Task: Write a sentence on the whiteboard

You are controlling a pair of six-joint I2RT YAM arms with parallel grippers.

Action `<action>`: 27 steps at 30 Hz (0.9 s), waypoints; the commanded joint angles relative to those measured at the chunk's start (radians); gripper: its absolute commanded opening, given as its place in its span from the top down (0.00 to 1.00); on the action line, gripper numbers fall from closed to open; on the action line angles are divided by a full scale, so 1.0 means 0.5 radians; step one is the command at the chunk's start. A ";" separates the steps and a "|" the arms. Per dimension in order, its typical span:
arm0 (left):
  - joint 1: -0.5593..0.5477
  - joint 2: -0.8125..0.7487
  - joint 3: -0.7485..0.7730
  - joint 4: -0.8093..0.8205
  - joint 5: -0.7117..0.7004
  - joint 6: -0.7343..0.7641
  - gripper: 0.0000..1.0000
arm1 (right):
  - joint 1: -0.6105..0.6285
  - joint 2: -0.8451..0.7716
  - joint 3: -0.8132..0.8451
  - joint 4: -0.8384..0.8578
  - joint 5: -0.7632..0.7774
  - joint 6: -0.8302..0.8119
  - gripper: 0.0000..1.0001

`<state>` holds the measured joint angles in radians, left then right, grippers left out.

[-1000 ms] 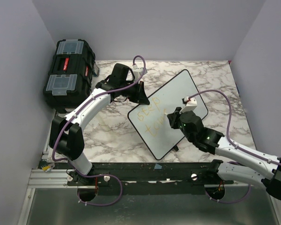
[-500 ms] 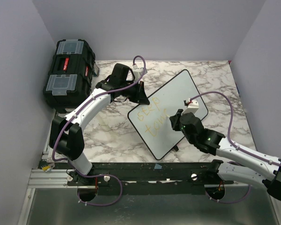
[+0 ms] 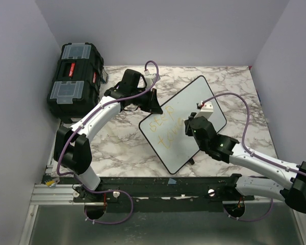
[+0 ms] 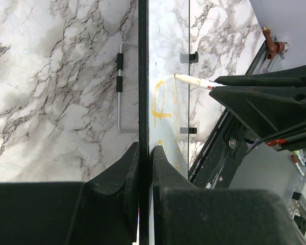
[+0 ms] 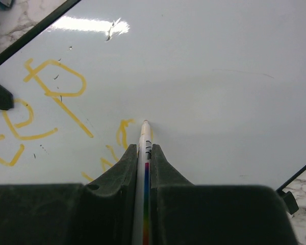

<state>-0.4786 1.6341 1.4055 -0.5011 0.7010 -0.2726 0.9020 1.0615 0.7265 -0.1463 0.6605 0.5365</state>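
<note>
Pressed together on a thin white marker pen with a rainbow-striped barrel [image 5: 144,153], the right arm's black fingers [image 5: 126,166] hold its tip against the large white rectangular whiteboard with a thin black rim [image 5: 209,71]. The tip rests at the end of a fresh yellow-orange stroke. To its left run the yellow-orange handwritten words of the sentence [image 5: 56,87], with a large "P" plainly readable and further letters below it.

The left arm's black fingers [image 4: 128,171] are pinched tight on the whiteboard's black rim, one on each side of the board, which their camera sees nearly edge-on. Behind the board a bent grey metal wire stand with two black sleeves [image 4: 120,84] lies against the white-and-grey marbled surface [image 4: 56,76]. On the writing side the pen [image 4: 194,80] reaches in from the right.

From above, the whiteboard [image 3: 194,97] sits diagonally across the middle of the marbled surface [image 3: 122,145]. The left fingers [image 3: 154,103] grip its far left edge and the right fingers [image 3: 190,127] are over its centre. The sentence [image 3: 163,133] shows as two faint lines on the board's near left part; the upper looks like "STEP", the lower cannot be read in full. A black plastic toolbox with clear-lidded compartments [image 3: 74,79] stands at the far left corner, well apart from the board.
</note>
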 commanded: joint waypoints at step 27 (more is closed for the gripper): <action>-0.065 -0.065 0.008 0.066 -0.083 0.178 1.00 | 0.006 -0.084 -0.186 -0.099 0.009 0.087 0.99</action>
<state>-0.4801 1.6341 1.4055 -0.5014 0.6991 -0.2726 0.9020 1.0256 0.6796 -0.1028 0.6498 0.5468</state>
